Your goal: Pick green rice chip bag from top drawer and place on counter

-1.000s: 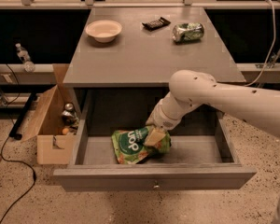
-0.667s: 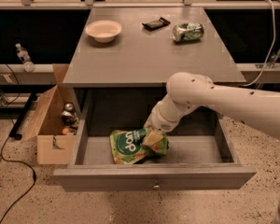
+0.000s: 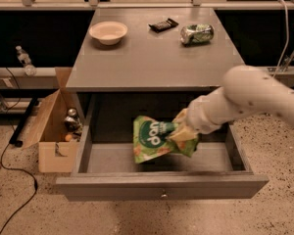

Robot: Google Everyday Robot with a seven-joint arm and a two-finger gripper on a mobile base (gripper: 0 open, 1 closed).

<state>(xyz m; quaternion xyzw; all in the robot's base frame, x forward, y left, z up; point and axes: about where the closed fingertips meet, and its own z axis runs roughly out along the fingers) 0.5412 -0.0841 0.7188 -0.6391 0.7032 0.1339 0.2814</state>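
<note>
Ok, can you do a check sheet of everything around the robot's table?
Surface: counter grey, flat.
Job's things: green rice chip bag in the open top drawer, not on the counter.
Clutter: bowl, dark wrapper, tipped can at the counter's back.
Claw: claw closed on the bag's right side.
Cables: black cable on floor, left.
Surroundings: cardboard box, water bottle left.

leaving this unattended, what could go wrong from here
The gripper grips the green rice chip bag by one edge; the bag hangs loosely and could fall into the top drawer. The bag is below the front edge of the counter, so a straight lift might snag it. The can lying on its side there could roll if bumped.
</note>
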